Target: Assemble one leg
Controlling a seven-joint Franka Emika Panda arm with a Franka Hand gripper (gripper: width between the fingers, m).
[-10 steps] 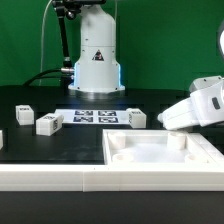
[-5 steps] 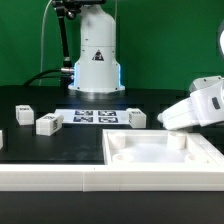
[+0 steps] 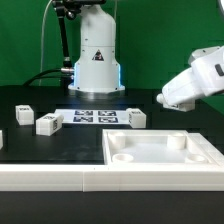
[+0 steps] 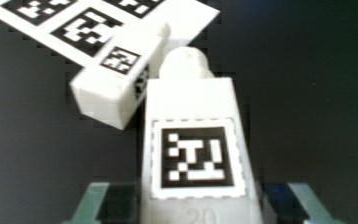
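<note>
Plainly the leg (image 4: pixel 195 110) is already in hand. In the wrist view it runs lengthwise out from the gripper (image 4: pixel 197 203), its tag (image 4: pixel 197 157) facing the camera, with a finger (image 4: pixel 105 200) pressed to each long side, so the gripper is clenched on the leg and not merely beside it. Beyond its free end lies a second leg (image 4: pixel 108 95), apart from it and resting against the edge of the marker board (image 4: pixel 91 22). In the exterior view the gripper (image 3: pixel 168 97) hangs in the upper right of the frame, well above the table (image 3: pixel 60 145), tilted down toward the exterior view's left. The held leg can be made out there under the gripper's tip. The panel (image 3: pixel 150 170) fills the lower right of that frame, below and in front of the gripper, with one socket (image 3: pixel 122 158) near its left corner and another (image 3: pixel 181 143) toward its far right. Loose legs (image 3: pixel 47 123) sit at centre left, and one more (image 3: pixel 135 118) lies just at the marker board's right end. I judge this to be the carry step: the leg is picked up, in the air and not yet at any socket. The next move calls for turning the leg so that its free end points straight down. It then has to be brought over a socket, most likely the far right one, centred and lowered without catching the rim. The grip must stay firm until the leg seats and can be twisted home.
</note>
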